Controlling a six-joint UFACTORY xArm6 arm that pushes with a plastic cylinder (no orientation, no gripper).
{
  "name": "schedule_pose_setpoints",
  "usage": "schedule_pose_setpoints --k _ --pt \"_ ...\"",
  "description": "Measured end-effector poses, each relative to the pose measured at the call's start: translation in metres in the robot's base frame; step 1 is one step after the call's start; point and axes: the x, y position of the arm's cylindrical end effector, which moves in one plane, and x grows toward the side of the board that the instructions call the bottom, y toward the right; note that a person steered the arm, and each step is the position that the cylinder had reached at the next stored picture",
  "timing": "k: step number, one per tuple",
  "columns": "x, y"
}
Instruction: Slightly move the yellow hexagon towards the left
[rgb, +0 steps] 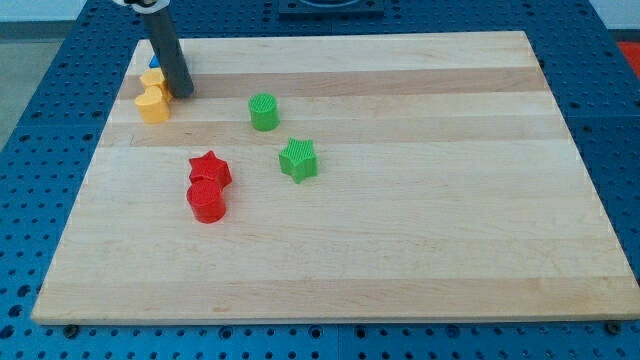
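The rod (168, 55) covers most of what sits behind it at the view's top left. A yellow block (152, 79) peeks out at the rod's left edge, only partly visible, so its six-sided shape cannot be confirmed from here; it looks like the yellow hexagon of the task. Above it a sliver of a blue block (154, 63) shows, its shape impossible to make out. The arm itself is cut off by the view's top edge, with just a dark rounded part showing there.

There is no claw on this arm, so nothing is spread, pressed together or pinching. My tip (181, 93) rests on the wooden board (420, 230), just beside the partly hidden yellow block, at its right side; whether they touch cannot be told. The rod leans slightly, its upper end toward the view's left.

Just below and left of my tip lies a second yellow block (153, 104), heart-like in outline, close to the first. To the right of my tip, apart from it, stands a green cylinder (264, 112); further down and right is a green star (298, 159). Well below my tip sit a red star (209, 169) and a red cylinder (207, 200), touching each other.
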Motion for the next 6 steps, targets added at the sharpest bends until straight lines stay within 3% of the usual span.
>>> schedule_pose_setpoints --k 2,3,4,5,6 --pt "0.023 0.027" --pt "0.088 0.01" --pt "0.138 -0.074" --pt "0.124 -0.095" --pt "0.073 -0.094"
